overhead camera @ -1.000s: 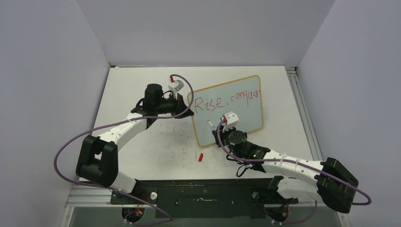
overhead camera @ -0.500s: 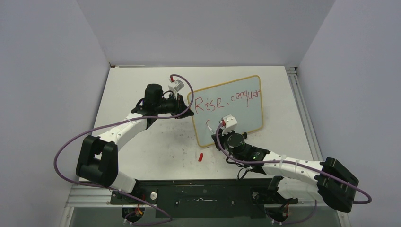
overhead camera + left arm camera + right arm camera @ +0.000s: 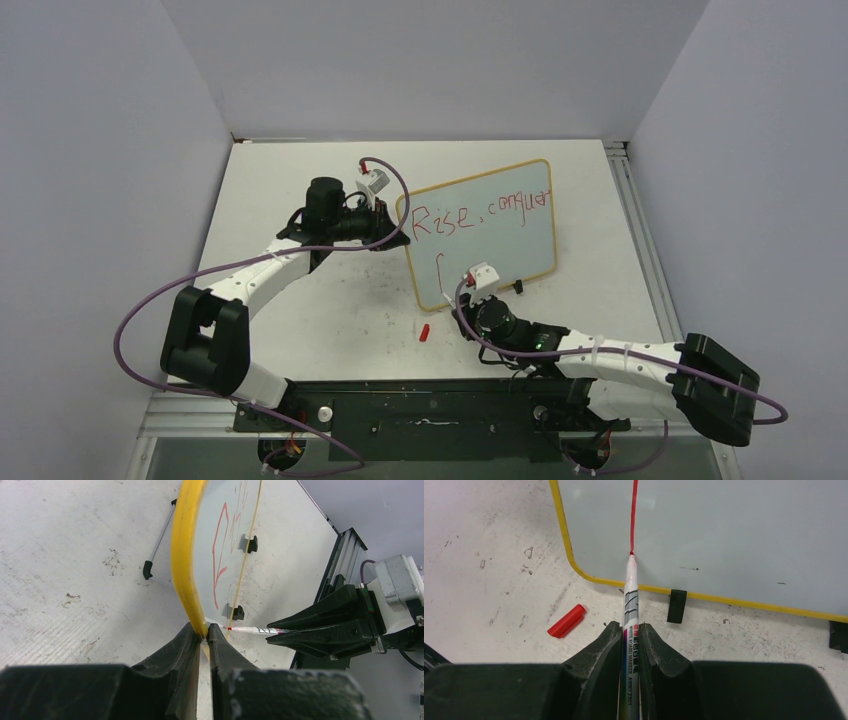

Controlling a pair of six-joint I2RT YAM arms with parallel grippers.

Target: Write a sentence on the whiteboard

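The left end effector point(image 3: 204, 632) is clamped on the yellow-framed side edge of the whiteboard point(image 3: 500, 240), its fingers pressed together on either side of the frame. The board stands tilted on the counter point(image 3: 330, 310), resting on small black feet point(image 3: 677, 606).

The right end effector point(image 3: 630, 627) is clamped on a marker point(image 3: 630, 595). The marker points straight ahead of the fingers, and its red tip touches the board just above the bottom frame, near the lower corner. A red vertical stroke point(image 3: 634, 515) runs up the board from the tip.

Farther ahead of that end effector, along the top of the board, the red sentence point(image 3: 480, 212) so far reads "Rise, conquer". A red cap point(image 3: 567, 620) lies on the counter just left of the right end effector, apart from the board.
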